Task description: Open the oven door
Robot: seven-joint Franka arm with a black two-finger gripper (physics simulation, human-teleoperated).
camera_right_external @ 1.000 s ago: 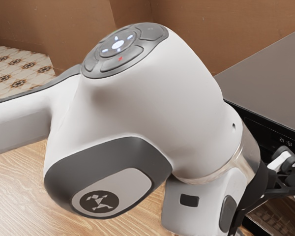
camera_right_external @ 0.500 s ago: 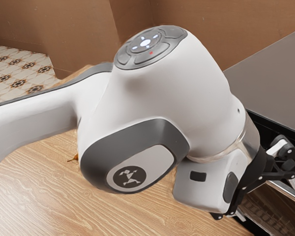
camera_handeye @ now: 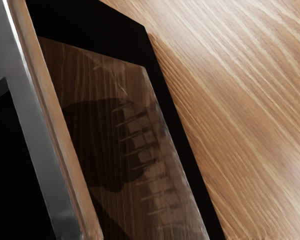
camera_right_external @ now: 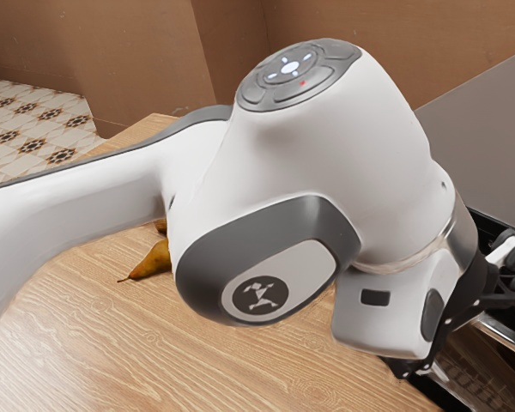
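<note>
From where I stand, the wood-grained table (camera_right_external: 94, 335) spreads out beside the black-fronted oven (camera_right_external: 489, 142), which sits on it. Well apart from the oven lies a yellow-brown pear (camera_right_external: 154, 260), stem pointing away from the oven, with a partly hidden brownish thing (camera_right_external: 161, 226), perhaps another fruit, near it

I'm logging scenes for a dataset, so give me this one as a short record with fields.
surface: wood-grain table
appliance: oven, at the exterior view's right
door: dark glass with metal handle; whether ajar, can't tell
arm: white and grey, reaching toward the oven
fruit: pear, partly hidden by the arm
floor: patterned tiles
</note>
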